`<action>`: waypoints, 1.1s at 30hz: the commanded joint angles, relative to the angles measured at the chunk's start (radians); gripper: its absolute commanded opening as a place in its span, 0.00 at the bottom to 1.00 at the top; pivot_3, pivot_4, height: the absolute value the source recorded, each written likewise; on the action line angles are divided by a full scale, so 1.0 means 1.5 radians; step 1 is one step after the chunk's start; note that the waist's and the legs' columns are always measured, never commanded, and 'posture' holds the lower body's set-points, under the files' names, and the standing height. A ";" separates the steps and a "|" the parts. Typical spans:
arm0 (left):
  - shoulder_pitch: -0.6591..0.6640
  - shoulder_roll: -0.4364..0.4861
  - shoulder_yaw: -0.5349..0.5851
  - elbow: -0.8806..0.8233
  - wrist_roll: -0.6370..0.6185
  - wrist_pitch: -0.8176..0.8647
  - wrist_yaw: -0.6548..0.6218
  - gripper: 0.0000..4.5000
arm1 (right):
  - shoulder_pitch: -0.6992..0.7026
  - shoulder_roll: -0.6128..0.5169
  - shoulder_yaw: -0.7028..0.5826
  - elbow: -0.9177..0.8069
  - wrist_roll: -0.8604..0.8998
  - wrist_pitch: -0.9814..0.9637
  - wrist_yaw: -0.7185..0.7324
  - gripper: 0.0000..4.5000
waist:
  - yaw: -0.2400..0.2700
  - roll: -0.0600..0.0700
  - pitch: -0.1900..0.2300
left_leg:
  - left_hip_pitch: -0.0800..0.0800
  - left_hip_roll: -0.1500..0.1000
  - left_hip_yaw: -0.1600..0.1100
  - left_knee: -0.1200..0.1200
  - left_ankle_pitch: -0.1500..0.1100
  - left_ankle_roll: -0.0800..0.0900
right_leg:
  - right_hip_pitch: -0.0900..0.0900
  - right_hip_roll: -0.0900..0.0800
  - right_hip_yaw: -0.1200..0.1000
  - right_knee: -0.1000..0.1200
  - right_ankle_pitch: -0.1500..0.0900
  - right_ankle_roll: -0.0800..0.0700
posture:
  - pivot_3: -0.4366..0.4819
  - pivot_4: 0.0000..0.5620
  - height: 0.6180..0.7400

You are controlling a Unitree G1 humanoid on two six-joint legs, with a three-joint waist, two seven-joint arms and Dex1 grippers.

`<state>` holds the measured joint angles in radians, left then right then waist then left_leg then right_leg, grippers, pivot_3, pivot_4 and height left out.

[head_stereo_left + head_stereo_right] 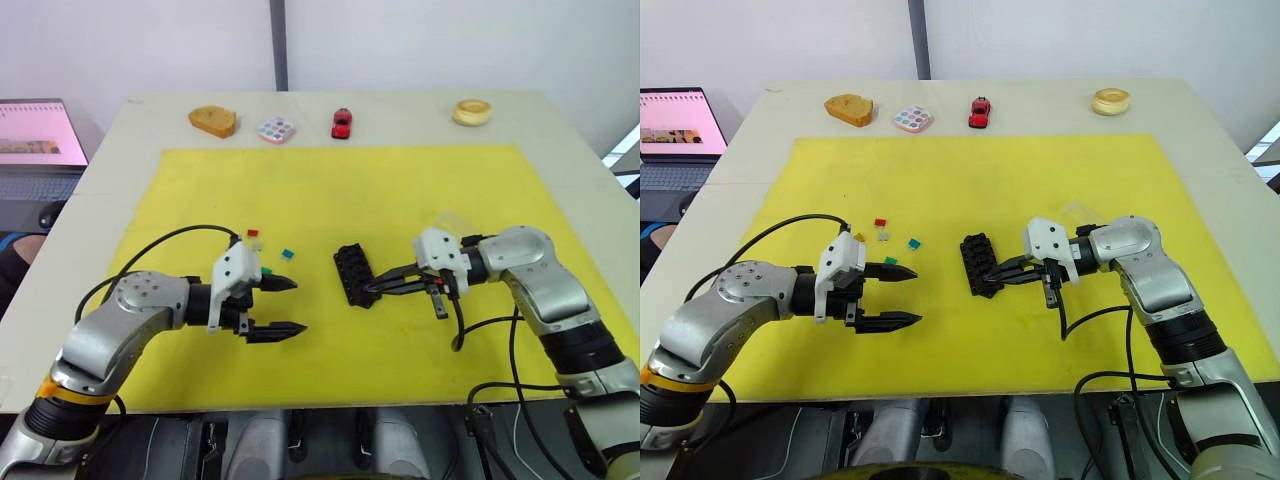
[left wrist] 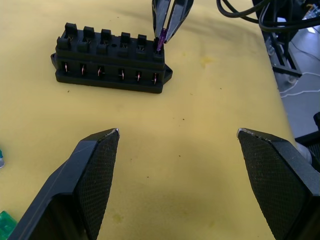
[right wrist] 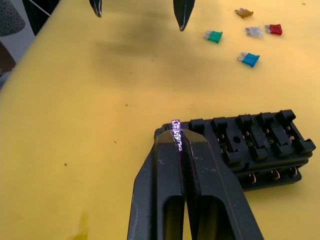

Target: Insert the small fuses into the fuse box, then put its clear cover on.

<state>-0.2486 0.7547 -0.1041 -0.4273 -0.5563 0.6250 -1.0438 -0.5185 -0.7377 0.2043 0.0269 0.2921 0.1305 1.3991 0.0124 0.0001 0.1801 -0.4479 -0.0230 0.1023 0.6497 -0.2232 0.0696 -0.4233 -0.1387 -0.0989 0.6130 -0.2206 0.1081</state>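
While right gripper (image 3: 176,137) pinches purple fuse (image 3: 176,131) at fuse box (image 1: 354,273) end, left gripper (image 1: 283,306) gapes over bare mat.

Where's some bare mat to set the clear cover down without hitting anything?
The wide yellow mat strip between the fuse box and the far toys is bare; so is the near strip in front of the box. It is crowded around the loose fuses by the open left gripper, and where the right gripper holds the purple fuse at the box.

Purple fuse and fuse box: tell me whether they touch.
Touching. In the left wrist view, the purple fuse, pinched in the right gripper, has its lower end set in the end slot of the fuse box.
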 commanded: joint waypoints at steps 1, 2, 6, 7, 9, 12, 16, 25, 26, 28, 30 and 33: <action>-0.001 0.002 0.010 -0.012 -0.006 -0.004 0.000 0.89 | -0.005 -0.001 -0.001 0.000 -0.012 -0.021 0.004 0.01 | 0.000 0.000 0.000 | 0.000 0.000 0.000 0.000 0.000 0.000 | 0.000 0.000 0.000 0.000 0.000 0.000 | 0.48 0.27 1.00; 0.000 0.002 0.011 -0.013 -0.007 -0.004 0.000 0.89 | -0.006 -0.001 0.001 0.000 -0.016 -0.024 0.004 0.01 | 0.000 0.000 0.000 | 0.000 0.000 0.000 0.000 0.000 0.000 | 0.000 0.000 0.000 0.000 0.000 0.000 | 0.48 0.27 1.00; 0.005 0.000 0.011 -0.016 -0.008 -0.003 0.003 0.89 | -0.009 -0.002 0.015 0.006 -0.038 -0.045 0.007 0.01 | 0.000 0.000 0.000 | 0.000 0.000 0.000 0.000 0.000 0.000 | 0.000 0.000 0.000 0.000 0.000 0.000 | 0.48 0.27 1.00; 0.005 0.000 0.011 -0.016 -0.008 -0.003 0.004 0.89 | -0.010 -0.002 0.018 0.007 -0.041 -0.048 0.007 0.01 | 0.000 0.000 0.000 | 0.000 0.000 0.000 0.000 0.000 0.000 | 0.000 0.000 0.000 0.000 0.000 0.000 | 0.48 0.27 1.00; 0.005 -0.001 0.011 -0.016 -0.008 -0.003 0.005 0.89 | -0.014 0.001 0.022 0.009 -0.051 -0.058 0.005 0.01 | 0.000 0.000 0.000 | 0.001 0.000 0.000 0.000 0.000 0.000 | 0.000 0.000 0.000 0.000 0.000 0.000 | 0.48 0.27 1.00; 0.005 -0.003 0.010 -0.016 -0.008 -0.002 0.008 0.89 | -0.014 0.003 0.028 0.015 -0.059 -0.063 0.004 0.01 | 0.000 0.000 0.000 | 0.001 0.000 0.000 0.000 0.000 0.000 | 0.001 0.000 0.000 0.000 0.000 0.000 | 0.48 0.27 1.00; 0.010 -0.002 0.013 -0.019 -0.009 -0.002 0.008 0.89 | -0.012 0.003 0.022 0.013 -0.052 -0.053 0.003 0.01 | -0.001 0.000 0.000 | 0.001 0.000 0.000 0.000 0.000 0.000 | 0.001 0.000 0.000 0.000 0.000 0.000 | 0.48 0.27 1.00; 0.008 -0.004 0.012 -0.016 -0.010 -0.003 0.010 0.89 | -0.018 0.000 -0.016 -0.008 -0.005 -0.026 -0.001 0.41 | 0.000 0.000 0.000 | 0.001 0.000 0.000 0.000 0.000 0.000 | 0.001 0.000 0.000 0.000 0.000 0.000 | 0.48 0.27 1.00; 0.007 -0.004 0.011 -0.015 -0.010 -0.003 0.010 0.89 | -0.017 -0.003 -0.019 -0.010 -0.001 -0.021 0.001 0.41 | 0.000 0.000 0.000 | 0.001 0.000 0.000 0.000 0.000 0.000 | 0.001 0.000 0.000 0.000 0.000 0.000 | 0.48 0.27 1.00; 0.006 -0.004 0.011 -0.014 -0.009 -0.003 0.009 0.89 | -0.016 -0.005 -0.026 -0.016 0.007 -0.009 0.000 0.41 | 0.000 0.000 0.000 | 0.001 0.000 0.000 0.000 0.000 0.000 | 0.001 0.000 0.000 0.000 0.000 0.000 | 0.48 0.27 1.00; 0.006 -0.003 0.012 -0.014 -0.010 -0.003 0.007 0.89 | -0.018 -0.005 -0.036 -0.025 0.022 0.012 -0.007 0.41 | 0.000 0.000 0.000 | 0.001 0.000 0.000 0.000 0.000 0.000 | 0.001 0.000 0.000 0.000 0.000 0.000 | 0.48 0.27 1.00; 0.003 -0.001 0.012 -0.012 -0.010 -0.002 0.005 0.89 | -0.020 -0.005 -0.051 -0.035 0.045 0.053 -0.013 0.41 | 0.000 0.000 0.000 | 0.001 0.000 0.000 0.000 0.000 0.000 | 0.001 0.000 0.000 0.000 0.000 0.000 | 0.48 0.27 1.00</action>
<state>-0.2340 0.7490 -0.1040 -0.4279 -0.5582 0.6263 -1.0309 -0.5331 -0.7346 0.1643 0.0141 0.3262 0.1877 1.3846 0.0121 0.0001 0.1801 -0.4465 -0.0230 0.1023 0.6496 -0.2232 0.0696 -0.4224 -0.1389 -0.0987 0.6130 -0.2206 0.1080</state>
